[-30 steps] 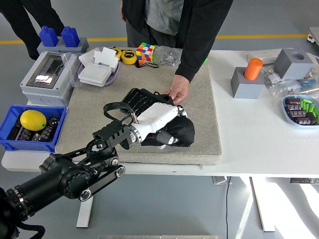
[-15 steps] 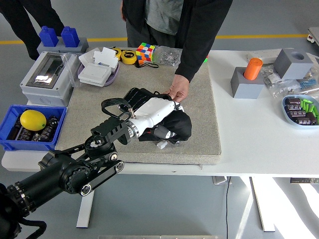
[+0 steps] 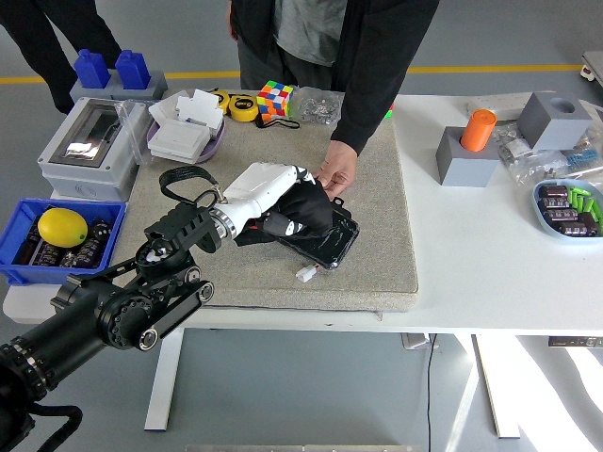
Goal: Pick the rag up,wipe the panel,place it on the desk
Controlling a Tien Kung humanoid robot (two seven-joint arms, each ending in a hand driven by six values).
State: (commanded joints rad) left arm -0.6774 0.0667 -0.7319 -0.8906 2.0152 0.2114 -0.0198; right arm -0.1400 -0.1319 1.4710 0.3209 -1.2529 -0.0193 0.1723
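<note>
- Left hand, white, has moved up and to the left since the earlier frame, dragging the black rag with it; the panel's lower right end, covered before, now shows; fingers curl onto the rag, gripping it
- Person's hand rests at the panel's far edge, just beside the rag; a small white piece lies on the grey mat near the panel
- Panel's long axis runs from upper left to lower right
</note>
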